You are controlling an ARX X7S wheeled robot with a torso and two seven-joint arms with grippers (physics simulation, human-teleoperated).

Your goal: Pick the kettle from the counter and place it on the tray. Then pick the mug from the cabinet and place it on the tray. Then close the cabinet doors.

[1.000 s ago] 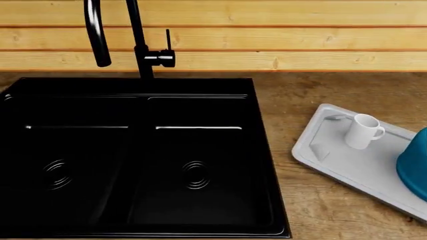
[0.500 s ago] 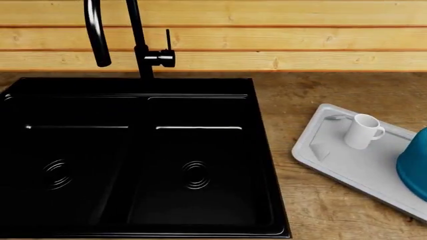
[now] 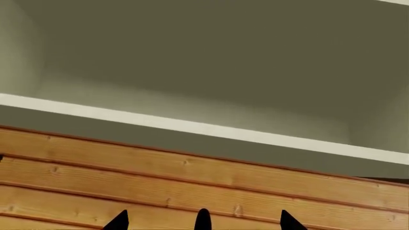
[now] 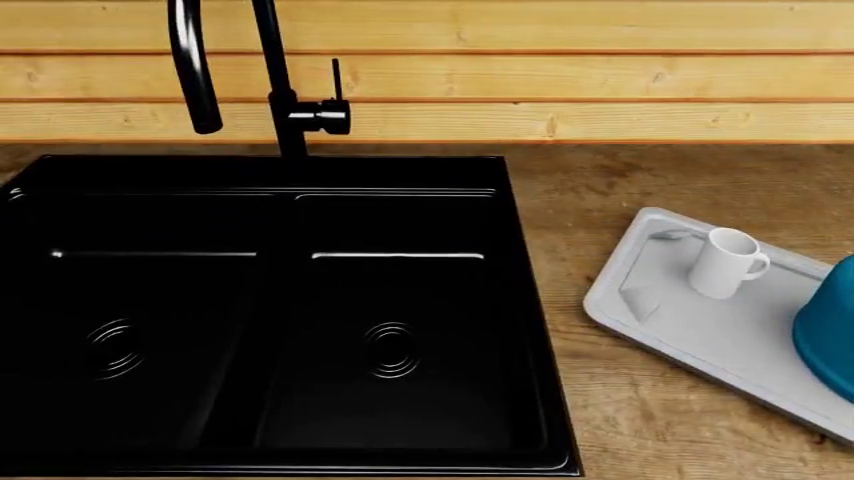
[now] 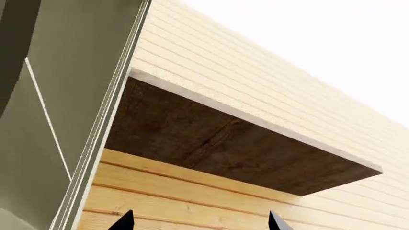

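Head view matches the frames 1 s and 0.5 s ago: nothing has moved. White mug point(image 4: 727, 262) stands upright on grey tray point(image 4: 641, 315) at 3 o'clock of the black sink point(image 4: 267, 310); teal kettle point(image 4: 830, 325) sits at mug's 4 o'clock, also on tray, cut by frame edge. Both placements look done; cabinet point(image 3: 191, 72) interior is visible, so doors prob still open. Left gripper point(image 3: 203, 221) & right gripper point(image 5: 199, 221): only tips show, spread apart, holding nothing

Only black, pointed fingers point(image 3: 202, 221) point(image 5: 124, 222) show on each arm.
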